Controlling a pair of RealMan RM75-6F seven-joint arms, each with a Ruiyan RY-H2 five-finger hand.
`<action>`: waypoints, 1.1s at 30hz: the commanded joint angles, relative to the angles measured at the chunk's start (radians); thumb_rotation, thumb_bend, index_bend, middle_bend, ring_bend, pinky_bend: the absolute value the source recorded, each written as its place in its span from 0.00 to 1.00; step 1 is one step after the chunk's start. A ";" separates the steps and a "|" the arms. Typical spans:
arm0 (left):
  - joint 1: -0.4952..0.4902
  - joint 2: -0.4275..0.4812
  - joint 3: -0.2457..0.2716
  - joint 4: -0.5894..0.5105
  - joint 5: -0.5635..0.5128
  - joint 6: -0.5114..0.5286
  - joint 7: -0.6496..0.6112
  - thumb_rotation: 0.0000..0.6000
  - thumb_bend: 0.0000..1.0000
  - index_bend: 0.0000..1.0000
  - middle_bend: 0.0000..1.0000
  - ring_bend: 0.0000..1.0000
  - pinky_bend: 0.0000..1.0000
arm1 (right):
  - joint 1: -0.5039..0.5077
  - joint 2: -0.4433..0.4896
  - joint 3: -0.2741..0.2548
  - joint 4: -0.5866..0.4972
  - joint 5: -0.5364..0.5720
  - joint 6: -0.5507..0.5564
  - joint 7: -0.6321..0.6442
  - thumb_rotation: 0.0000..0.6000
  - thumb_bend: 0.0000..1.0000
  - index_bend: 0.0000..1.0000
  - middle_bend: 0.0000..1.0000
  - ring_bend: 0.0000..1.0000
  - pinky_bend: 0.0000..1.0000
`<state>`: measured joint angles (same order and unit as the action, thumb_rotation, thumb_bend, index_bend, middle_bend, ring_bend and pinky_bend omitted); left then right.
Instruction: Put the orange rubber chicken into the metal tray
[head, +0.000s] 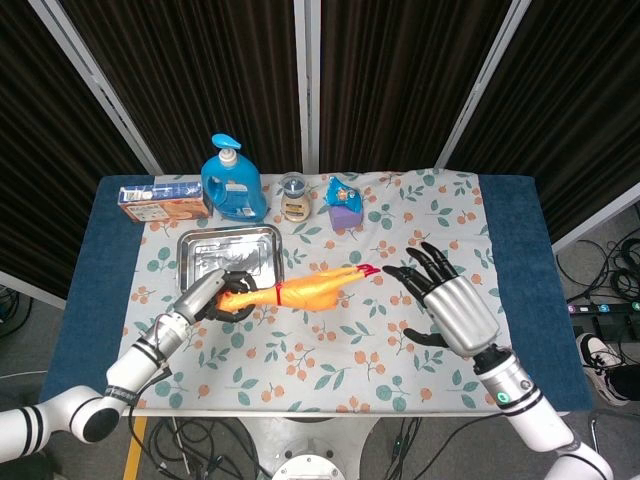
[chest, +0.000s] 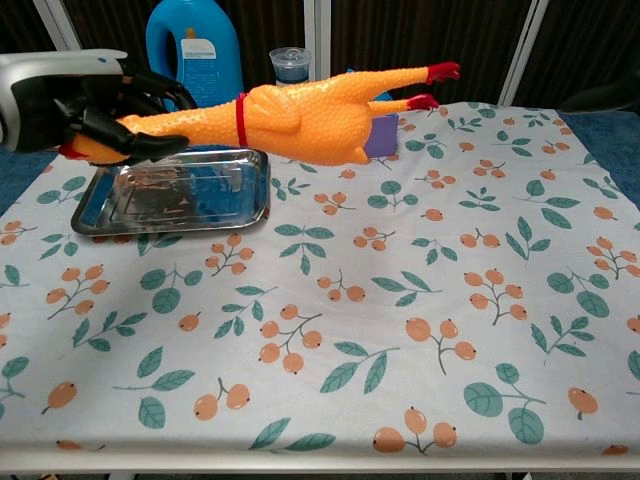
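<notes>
My left hand (head: 222, 295) (chest: 110, 112) grips the head end of the orange rubber chicken (head: 310, 288) (chest: 300, 110) and holds it in the air, its red feet pointing right. The chicken hangs just right of the metal tray (head: 195, 245) (chest: 110, 210), which lies empty on the cloth. My right hand (head: 450, 305) hovers open over the right half of the table, fingers spread toward the chicken's feet, a little apart from them. The chest view shows only a bit of the right hand.
Along the back stand a biscuit box (head: 160, 202), a blue detergent bottle (head: 232, 182) (chest: 195, 50), a spice jar (head: 293, 196) and a purple block with a blue packet (head: 344, 206). The floral cloth (head: 400, 330) covers the table between blue side strips.
</notes>
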<state>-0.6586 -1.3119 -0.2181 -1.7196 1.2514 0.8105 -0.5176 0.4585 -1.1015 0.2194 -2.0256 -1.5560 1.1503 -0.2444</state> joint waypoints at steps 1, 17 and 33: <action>-0.047 0.007 -0.038 -0.023 -0.089 -0.050 0.041 1.00 0.76 0.80 0.83 0.78 0.93 | 0.078 -0.075 0.039 -0.012 0.095 -0.067 -0.126 1.00 0.02 0.17 0.27 0.07 0.02; -0.102 0.022 -0.080 -0.047 -0.235 -0.122 0.066 1.00 0.77 0.80 0.83 0.78 0.93 | 0.250 -0.271 0.075 0.078 0.339 -0.077 -0.481 1.00 0.07 0.19 0.24 0.07 0.02; -0.106 0.034 -0.097 -0.045 -0.240 -0.146 0.038 1.00 0.77 0.80 0.83 0.78 0.93 | 0.329 -0.340 0.063 0.139 0.454 -0.061 -0.523 1.00 0.10 0.25 0.28 0.07 0.02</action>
<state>-0.7643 -1.2780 -0.3148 -1.7643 1.0116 0.6650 -0.4792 0.7846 -1.4384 0.2832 -1.8888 -1.1052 1.0888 -0.7655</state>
